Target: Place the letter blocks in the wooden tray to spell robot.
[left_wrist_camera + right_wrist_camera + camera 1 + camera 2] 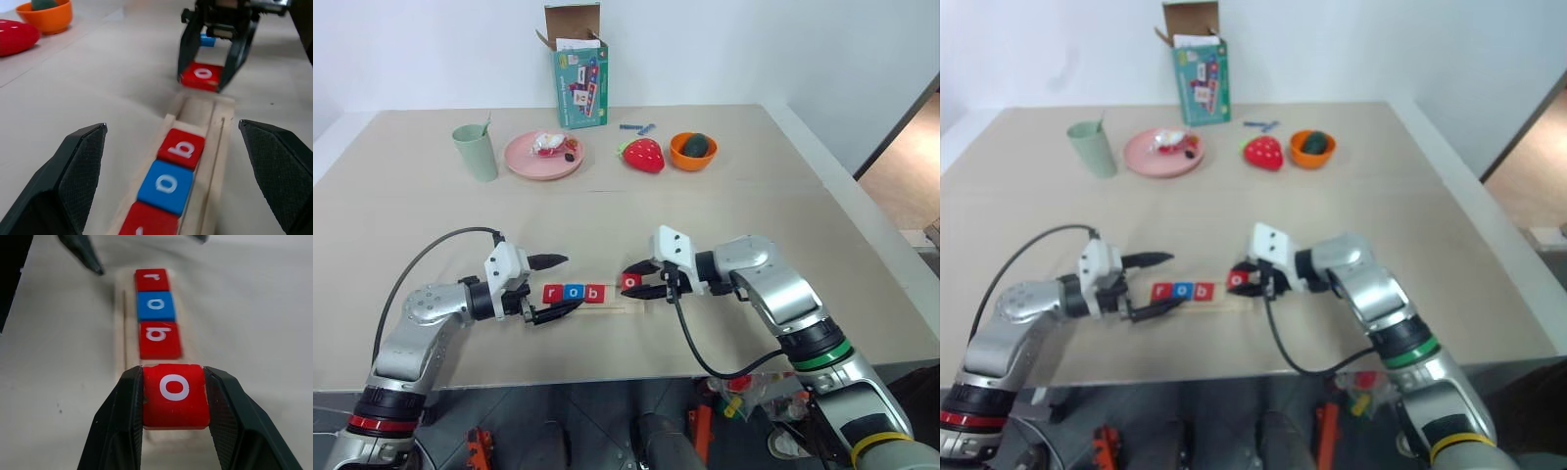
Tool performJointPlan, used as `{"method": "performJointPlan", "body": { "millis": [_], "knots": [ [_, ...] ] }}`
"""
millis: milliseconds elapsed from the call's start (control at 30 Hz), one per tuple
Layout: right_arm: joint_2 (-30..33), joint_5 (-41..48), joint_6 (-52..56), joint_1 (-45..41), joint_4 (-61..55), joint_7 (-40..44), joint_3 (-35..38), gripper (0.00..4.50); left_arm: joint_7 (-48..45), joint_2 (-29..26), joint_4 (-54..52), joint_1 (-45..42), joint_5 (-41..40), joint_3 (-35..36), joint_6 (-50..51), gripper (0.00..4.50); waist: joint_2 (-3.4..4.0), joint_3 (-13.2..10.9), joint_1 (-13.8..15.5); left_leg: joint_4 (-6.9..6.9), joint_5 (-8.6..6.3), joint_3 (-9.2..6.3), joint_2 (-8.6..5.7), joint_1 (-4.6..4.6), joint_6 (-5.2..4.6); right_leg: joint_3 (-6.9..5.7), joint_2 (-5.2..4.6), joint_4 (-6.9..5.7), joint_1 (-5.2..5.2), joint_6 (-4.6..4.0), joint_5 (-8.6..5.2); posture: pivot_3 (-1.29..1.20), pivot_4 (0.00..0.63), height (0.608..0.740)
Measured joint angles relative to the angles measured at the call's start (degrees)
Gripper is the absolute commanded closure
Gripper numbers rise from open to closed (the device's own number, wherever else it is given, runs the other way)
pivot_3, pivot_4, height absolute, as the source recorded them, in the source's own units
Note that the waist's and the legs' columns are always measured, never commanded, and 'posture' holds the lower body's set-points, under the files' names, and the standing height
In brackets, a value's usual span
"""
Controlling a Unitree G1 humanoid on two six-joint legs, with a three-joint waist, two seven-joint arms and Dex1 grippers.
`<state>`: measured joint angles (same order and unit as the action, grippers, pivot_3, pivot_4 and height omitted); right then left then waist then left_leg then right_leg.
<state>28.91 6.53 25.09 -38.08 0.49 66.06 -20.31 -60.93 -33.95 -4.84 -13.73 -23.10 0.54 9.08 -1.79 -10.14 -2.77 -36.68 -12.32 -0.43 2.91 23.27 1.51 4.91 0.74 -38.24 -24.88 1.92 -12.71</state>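
The wooden tray [619, 306] lies near the table's front edge. Three letter blocks sit in its groove: a red r [553, 292], a blue o [574, 292] and a red b [594, 292]. My right gripper [174, 382] is shut on a red o block [174, 394], holding it by two opposite sides at the tray's right end, just beyond the b [159, 339]. I cannot tell whether this block touches the tray. My left gripper [573, 282] is open at the tray's left end, one finger on each side of the strip, holding nothing.
Along the far side stand a green cup [476, 152], a pink plate [544, 157] with small items, a red strawberry toy [643, 155], an orange bowl [693, 150] and an open teal box [578, 73]. Small blue pieces [634, 126] lie beside the box.
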Motion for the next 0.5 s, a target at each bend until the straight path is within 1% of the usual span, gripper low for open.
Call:
{"method": "performJointPlan", "body": {
  "millis": [233,500],
  "knots": [
    [-2.67,-1.92,-0.50,-1.35,4.89,-1.60,-1.26,3.02,-0.81,0.04,1.54,-0.57,0.16,0.02,-1.88,0.00,0.00,0.00,-0.03,0.03,0.00,-0.01,0.02,0.01,0.00,-0.01,0.02,-0.01,-0.04,0.00,0.00,0.00,0.150,0.740],
    [-4.15,-2.35,-0.58,-1.71,5.52,-1.55,-2.05,3.02,-0.84,0.04,2.04,-0.57,0.71,-0.03,-3.00,0.00,0.00,0.00,-0.01,0.03,0.00,-0.01,0.02,0.02,0.00,-0.02,0.01,-0.01,-0.04,0.00,0.00,0.00,0.150,0.740]
  ]
}}
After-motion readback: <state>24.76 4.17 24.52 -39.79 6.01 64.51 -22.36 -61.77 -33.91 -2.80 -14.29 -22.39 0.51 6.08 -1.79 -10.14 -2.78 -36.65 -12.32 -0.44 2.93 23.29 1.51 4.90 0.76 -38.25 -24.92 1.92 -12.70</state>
